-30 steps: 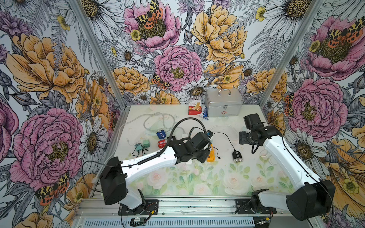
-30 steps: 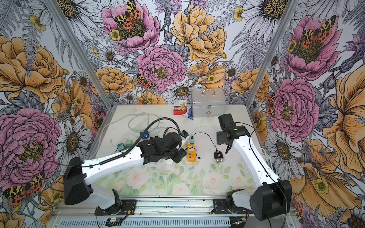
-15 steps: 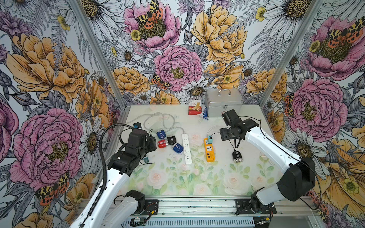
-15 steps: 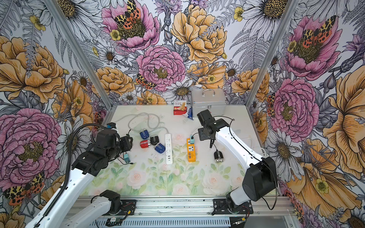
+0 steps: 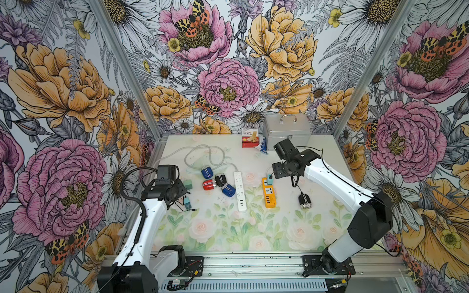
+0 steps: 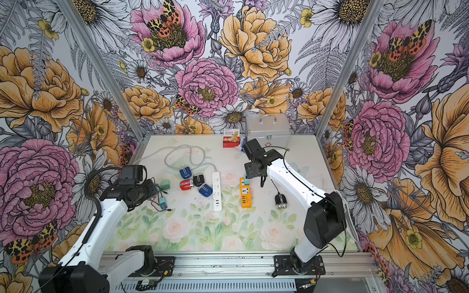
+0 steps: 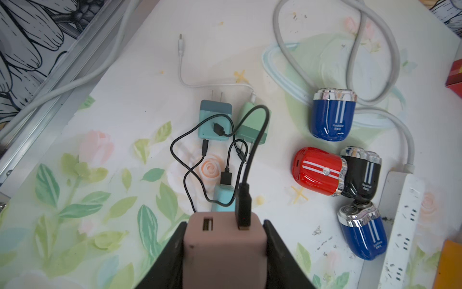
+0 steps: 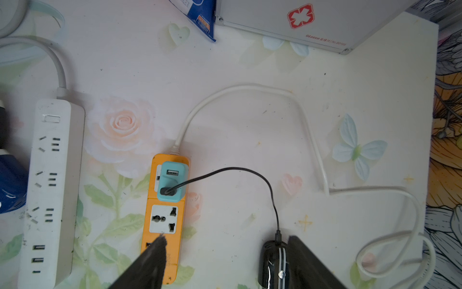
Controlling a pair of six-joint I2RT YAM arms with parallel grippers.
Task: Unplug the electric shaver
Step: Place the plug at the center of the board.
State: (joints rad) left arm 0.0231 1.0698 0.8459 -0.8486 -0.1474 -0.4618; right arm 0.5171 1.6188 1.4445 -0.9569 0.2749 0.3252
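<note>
Your shaver (image 8: pixel 272 265) is the black one lying alone on the right side of the tabletop (image 8: pixel 250 125), well apart from the loose shavers (image 5: pixel 209 184) by the white strip (image 5: pixel 239 190). A thin black cable (image 8: pixel 250 172) runs from its end to a teal adapter (image 8: pixel 172 181), which sits in the socket at the cord end of the orange strip (image 8: pixel 162 225). The shaver looks small, light and glossy (probably slippery). The cable is limp, so pulling on either would likely just drag things about. Take the adapter by its stiff body, across the narrow sides, and pull straight out. Expect the light strip to lift with it unless something holds it down.

Your right fingers (image 8: pixel 150 262) stand wide open and empty above the tabletop, one over the strip's USB end and the other close by the shaver. Your left fingers (image 7: pixel 170 255) are clamped on a mauve adapter (image 7: pixel 222 250) with its own black lead (image 7: pixel 243 200) plugged in. They are over on the left, near the other adapters (image 7: pixel 215 120).
</note>
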